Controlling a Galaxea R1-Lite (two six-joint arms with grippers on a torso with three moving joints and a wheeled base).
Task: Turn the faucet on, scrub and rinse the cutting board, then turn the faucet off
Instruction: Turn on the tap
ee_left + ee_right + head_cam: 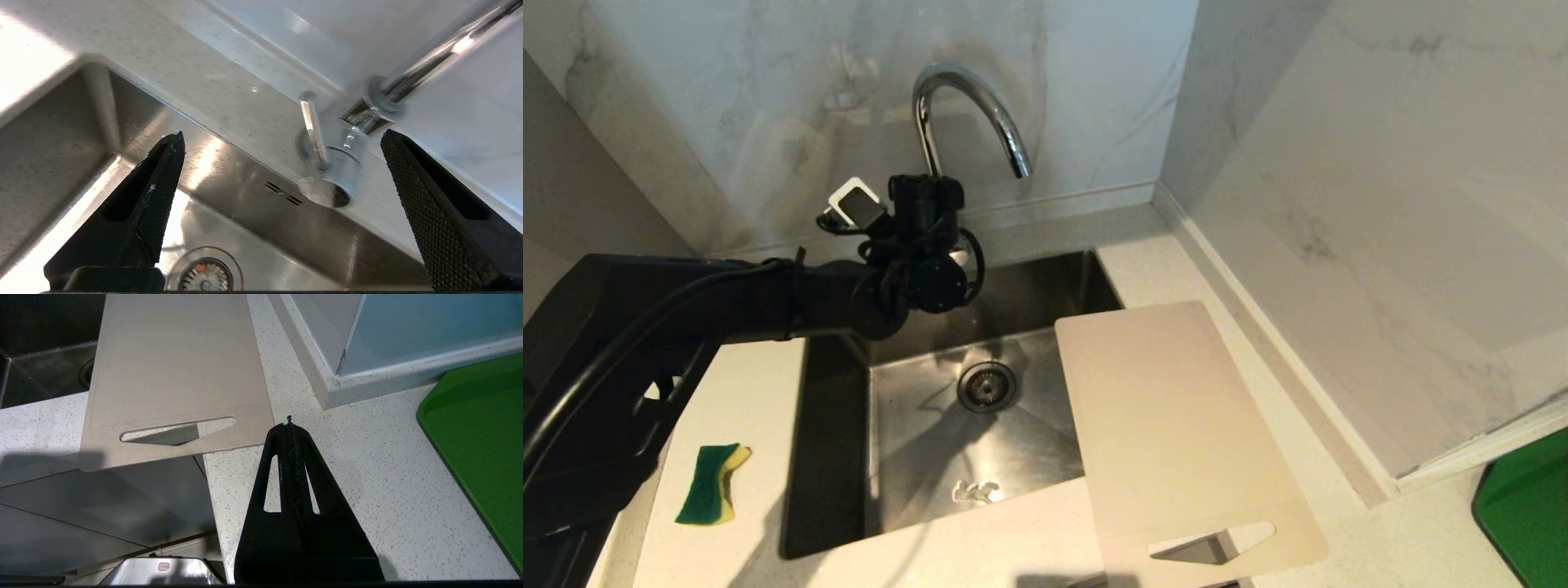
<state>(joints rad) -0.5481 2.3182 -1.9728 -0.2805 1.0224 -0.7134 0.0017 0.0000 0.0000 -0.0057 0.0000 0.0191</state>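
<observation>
One worktop holds one sink. One board lies flat at the sink's right rim, part over the basin, its long axis running away from the robot and its slot end nearest, jutting past the worktop's front edge. One faucet stands behind the sink, spout arching right. One sponge (green and yellow) lies left of the sink. The left pincer hangs near the lever, fingers wide apart. The right pincer is pressed together over the worktop by the board's slot end.
</observation>
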